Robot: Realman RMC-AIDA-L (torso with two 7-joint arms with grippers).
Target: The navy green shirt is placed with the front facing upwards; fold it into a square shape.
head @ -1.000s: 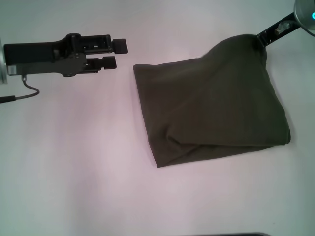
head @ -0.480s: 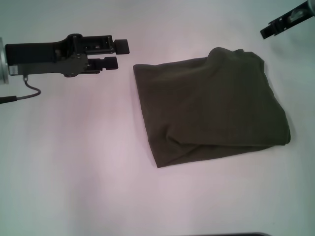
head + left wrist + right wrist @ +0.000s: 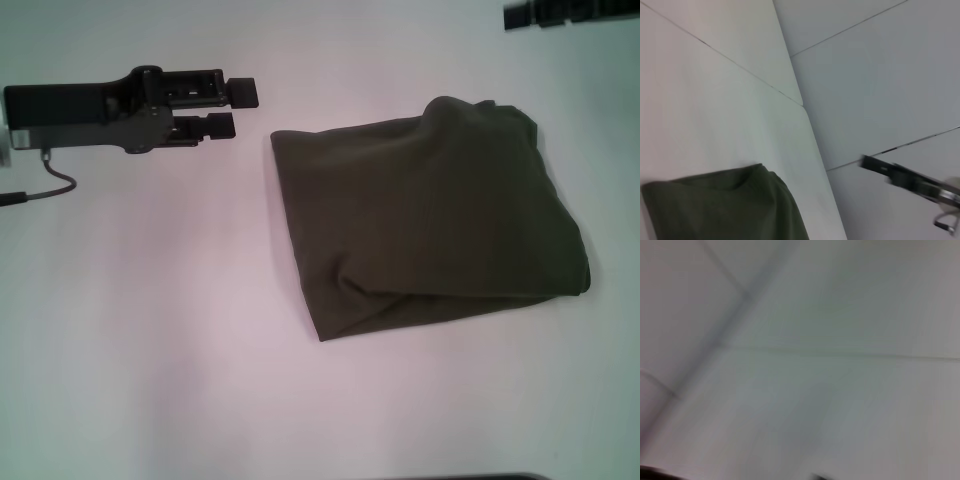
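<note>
Dark olive-green cotton shirt (image 3: 430,220) lies folded, roughly square. Left claw (image 3: 235,108) open, well apart; right claw (image 3: 525,14) opening. Advise flattening the bulged far corner.

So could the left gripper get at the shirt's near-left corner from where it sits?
Probably yes. The left gripper hovers open just left of the folded shirt, with only bare table between them, and the right gripper is off at the far right edge.
</note>
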